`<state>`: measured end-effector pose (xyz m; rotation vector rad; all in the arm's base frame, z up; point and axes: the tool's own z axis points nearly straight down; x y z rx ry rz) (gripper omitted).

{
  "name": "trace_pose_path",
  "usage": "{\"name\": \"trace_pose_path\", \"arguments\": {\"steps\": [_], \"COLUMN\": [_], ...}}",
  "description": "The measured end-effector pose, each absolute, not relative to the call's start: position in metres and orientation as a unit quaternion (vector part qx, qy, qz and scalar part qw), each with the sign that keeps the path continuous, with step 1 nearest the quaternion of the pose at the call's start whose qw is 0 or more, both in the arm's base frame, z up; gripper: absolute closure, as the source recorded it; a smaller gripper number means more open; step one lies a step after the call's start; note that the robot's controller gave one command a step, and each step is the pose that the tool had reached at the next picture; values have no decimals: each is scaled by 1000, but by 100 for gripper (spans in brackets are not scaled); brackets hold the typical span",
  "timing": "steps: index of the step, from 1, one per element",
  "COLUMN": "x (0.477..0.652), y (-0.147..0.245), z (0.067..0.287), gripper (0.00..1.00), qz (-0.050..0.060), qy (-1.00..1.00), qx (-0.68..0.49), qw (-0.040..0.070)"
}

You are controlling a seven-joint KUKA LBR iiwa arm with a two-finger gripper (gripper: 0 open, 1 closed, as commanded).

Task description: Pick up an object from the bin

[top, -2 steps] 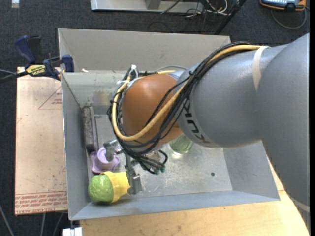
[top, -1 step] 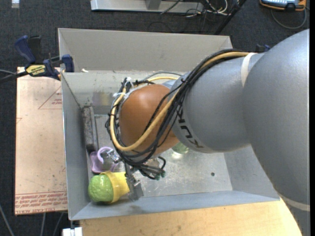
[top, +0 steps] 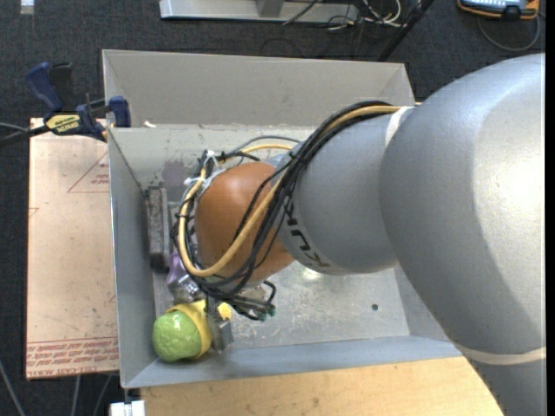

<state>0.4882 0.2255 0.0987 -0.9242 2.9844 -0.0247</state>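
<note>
Beside the orange wrist cover (top: 238, 219), a green ball (top: 178, 336) lies front-left, seemingly free; grip: cannot tell.

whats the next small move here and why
Probably a slight nudge toward the view's lower left, centring on the green-and-yellow ball, which lies in that corner of the bin just beside the gripper; the dark bar by the left wall is farther off.

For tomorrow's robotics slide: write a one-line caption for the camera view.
Robot arm reaching into a grey bin, its wrist next to a green ball in the lower-left corner.
</note>
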Motion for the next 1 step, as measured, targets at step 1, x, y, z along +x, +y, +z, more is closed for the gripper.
{"name": "trace_pose_path", "arguments": {"steps": [1], "x": [488], "y": [225], "z": [99], "gripper": [100], "qz": [-8], "qy": [955], "qx": [-296], "qw": [9]}}
